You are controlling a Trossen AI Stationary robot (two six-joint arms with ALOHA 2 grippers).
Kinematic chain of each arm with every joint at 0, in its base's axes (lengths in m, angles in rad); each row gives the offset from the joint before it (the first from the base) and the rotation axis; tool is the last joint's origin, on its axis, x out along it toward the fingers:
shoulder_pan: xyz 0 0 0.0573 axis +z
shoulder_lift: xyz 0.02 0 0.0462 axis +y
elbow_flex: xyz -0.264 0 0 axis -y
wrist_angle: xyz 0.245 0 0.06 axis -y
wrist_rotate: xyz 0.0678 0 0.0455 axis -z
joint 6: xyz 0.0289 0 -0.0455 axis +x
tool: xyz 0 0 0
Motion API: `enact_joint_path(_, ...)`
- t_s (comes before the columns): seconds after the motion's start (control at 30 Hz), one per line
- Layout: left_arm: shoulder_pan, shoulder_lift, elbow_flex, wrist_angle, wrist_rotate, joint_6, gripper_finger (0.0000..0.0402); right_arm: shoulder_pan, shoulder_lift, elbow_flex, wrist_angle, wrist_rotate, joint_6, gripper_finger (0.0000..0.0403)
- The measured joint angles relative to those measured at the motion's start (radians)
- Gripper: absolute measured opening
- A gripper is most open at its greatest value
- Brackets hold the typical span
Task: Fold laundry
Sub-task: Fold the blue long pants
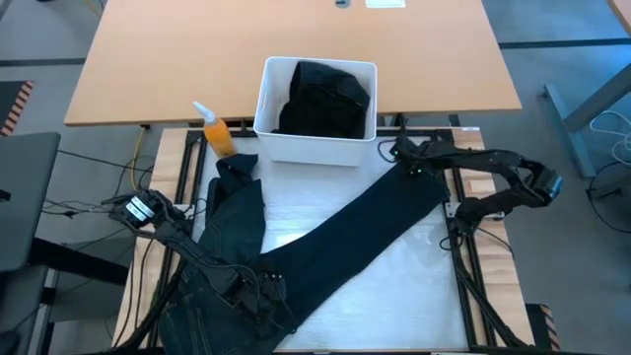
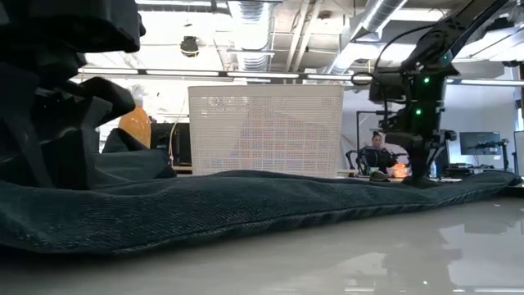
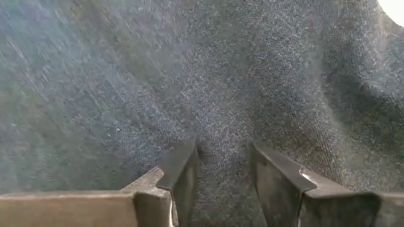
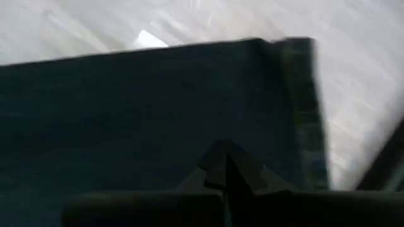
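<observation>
Left gripper (image 1: 258,288) sits low at the near-left of the table, pressed down onto the waist end of the dark navy trousers (image 1: 365,232). In its wrist view the two fingers (image 3: 180,176) stand partly apart over the denim, with none of the cloth pinched between them. One trouser leg runs up from there toward the orange spray bottle (image 1: 216,129), which stands at the table's far-left edge. Just right of the bottle is the white plastic bin (image 1: 315,146), with black clothing (image 1: 325,99) heaped inside it. The other leg stretches flat and diagonal across the white table top (image 1: 414,276), from the near-left up to the far-right. At that far hem the right gripper (image 1: 412,164) is down on the fabric, beside the bin's right corner. Its fingers are closed together, their tips meeting on the cloth near the hem (image 4: 297,94); whether any fabric is caught between them cannot be told. In the low view a person (image 2: 377,152) sits in the room behind the table.
</observation>
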Motion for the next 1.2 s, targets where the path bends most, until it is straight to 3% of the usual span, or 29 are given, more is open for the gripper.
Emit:
enact_joint_path(0.3, 0.012, 0.0, 0.012, -0.018, 0.042, -0.049, 0.0134, 0.006, 0.155, 0.003, 0.074, 0.12, 0.024, 0.0021)
enact_joint_path(0.5, 0.001, -0.001, 0.012, -0.038, 0.04, -0.091, 0.0134, -0.016, 0.135, 0.0, 0.066, 0.164, -0.025, 0.0021)
enact_joint_path(0.93, 0.087, 0.0, 0.014, 0.082, 0.031, 0.058, 0.0134, -0.007, -0.307, 0.0, -0.115, 0.175, -0.047, 0.0021)
enact_joint_path(1.2, 0.21, 0.001, 0.014, 0.188, 0.058, 0.199, 0.0134, 0.223, -0.554, 0.0, -0.058, -0.079, 0.011, 0.0021)
